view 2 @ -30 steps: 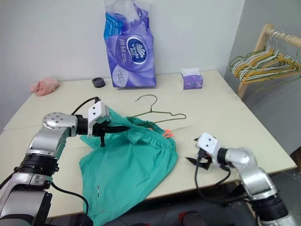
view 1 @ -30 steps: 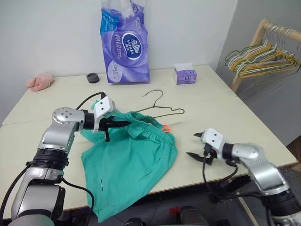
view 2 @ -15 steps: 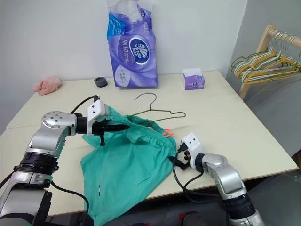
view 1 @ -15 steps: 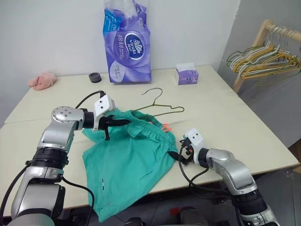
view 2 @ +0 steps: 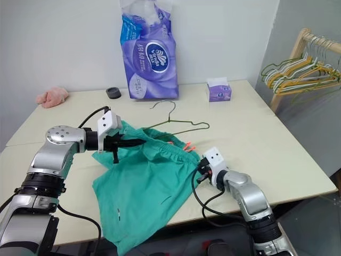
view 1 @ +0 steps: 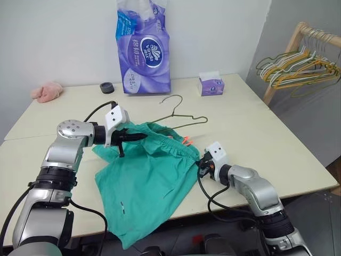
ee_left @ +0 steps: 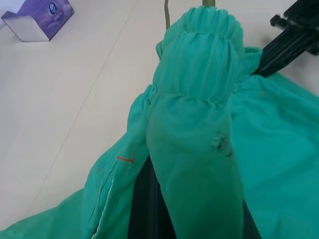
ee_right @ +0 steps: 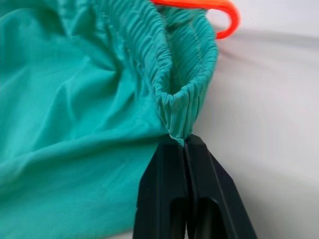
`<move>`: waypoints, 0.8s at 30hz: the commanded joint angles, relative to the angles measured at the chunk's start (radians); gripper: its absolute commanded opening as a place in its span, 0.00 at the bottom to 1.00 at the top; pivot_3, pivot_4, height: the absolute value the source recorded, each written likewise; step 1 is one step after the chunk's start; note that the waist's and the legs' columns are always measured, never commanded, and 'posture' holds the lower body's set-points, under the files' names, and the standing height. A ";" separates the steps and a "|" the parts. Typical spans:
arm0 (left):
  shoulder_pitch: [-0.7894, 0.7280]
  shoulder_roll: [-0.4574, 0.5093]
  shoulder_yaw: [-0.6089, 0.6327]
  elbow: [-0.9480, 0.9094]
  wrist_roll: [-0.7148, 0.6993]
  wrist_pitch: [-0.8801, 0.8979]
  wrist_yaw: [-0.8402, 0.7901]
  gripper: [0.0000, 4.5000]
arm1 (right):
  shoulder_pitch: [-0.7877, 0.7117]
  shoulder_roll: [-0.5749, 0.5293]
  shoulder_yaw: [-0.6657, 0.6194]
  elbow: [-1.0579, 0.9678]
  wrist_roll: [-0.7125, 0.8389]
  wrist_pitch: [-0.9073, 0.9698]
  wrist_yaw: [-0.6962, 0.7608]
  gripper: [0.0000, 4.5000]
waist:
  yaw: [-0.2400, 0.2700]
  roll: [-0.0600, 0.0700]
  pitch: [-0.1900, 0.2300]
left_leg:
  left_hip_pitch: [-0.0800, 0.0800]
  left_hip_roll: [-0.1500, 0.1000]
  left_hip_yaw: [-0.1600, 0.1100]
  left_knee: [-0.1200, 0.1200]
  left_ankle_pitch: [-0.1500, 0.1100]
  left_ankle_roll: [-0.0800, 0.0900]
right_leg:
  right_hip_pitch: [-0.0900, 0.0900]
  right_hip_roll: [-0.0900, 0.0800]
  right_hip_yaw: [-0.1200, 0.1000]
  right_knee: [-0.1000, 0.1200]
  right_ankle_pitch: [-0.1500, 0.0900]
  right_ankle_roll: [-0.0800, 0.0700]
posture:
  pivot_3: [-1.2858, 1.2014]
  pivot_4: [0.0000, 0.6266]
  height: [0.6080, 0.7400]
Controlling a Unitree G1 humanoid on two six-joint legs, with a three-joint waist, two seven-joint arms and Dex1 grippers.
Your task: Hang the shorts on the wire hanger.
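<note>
Shorts (view 1: 152,184) = thin, light, floppy cloth; no stiffness, so they sag and drape wherever unsupported. Best hold looks like the gathered elastic waistband: thicker, ribbed, less slippy than the leg fabric. Far wider than a gripper, so prob need 2 holds, one per waistband end, to keep the opening spread for the wire. Wire hanger (view 1: 178,118) = thin, stiff, light; likely to skid on the bench if pushed.

Where: shorts lie mid-bench toward the near edge, one leg hanging over the near edge. Waistband end faces the far edge; hanger lies just beyond it, lower bar touching or under the waistband, can't tell which. Hook points to the far edge. Small curved orange pieces sit at the waistband's right end.

Left gripper (view 1: 139,137): fingers shut on the waistband's left part, lifted a bit off the bench; left wrist view shows cloth bunched over the fingers (ee_left: 144,209).
Right gripper (view 1: 201,166): fingers pinched tight on the waistband's right corner; right wrist view shows the fold of elastic caught between the fingertips (ee_right: 172,169).

Vs earlier: right gripper was wide open, just to the right of the shorts; since then it came in to the waistband corner and closed on it. Left gripper same grip, same spot. Shorts, hanger roughly unmoved; cam shifted slightly.
</note>
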 commanded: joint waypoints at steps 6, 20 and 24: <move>0.060 0.124 0.089 -0.214 -0.214 0.311 -0.115 0.00 | -0.052 -0.102 -0.127 0.069 -0.030 -0.125 -0.050 0.00 | -0.011 0.000 0.000 | 0.000 0.000 -0.002 -0.001 -0.001 0.002 | 0.000 0.000 -0.001 0.000 0.000 0.000 | 0.47 0.00 1.00; 0.108 0.187 -0.022 -0.169 -0.054 0.124 -0.144 0.00 | -0.040 -0.160 -0.129 0.005 -0.015 -0.128 -0.032 0.00 | -0.012 0.000 0.000 | 0.000 0.000 -0.003 -0.001 -0.001 0.002 | 0.000 0.001 -0.001 0.000 0.000 -0.001 | 0.47 0.00 1.00; 0.084 0.161 -0.019 -0.115 -0.029 0.077 -0.104 0.00 | -0.035 -0.173 -0.122 -0.024 -0.018 -0.129 -0.018 0.00 | -0.012 0.000 0.000 | 0.000 0.000 -0.003 -0.001 -0.001 0.002 | 0.000 0.001 -0.001 0.000 0.000 -0.001 | 0.47 0.00 1.00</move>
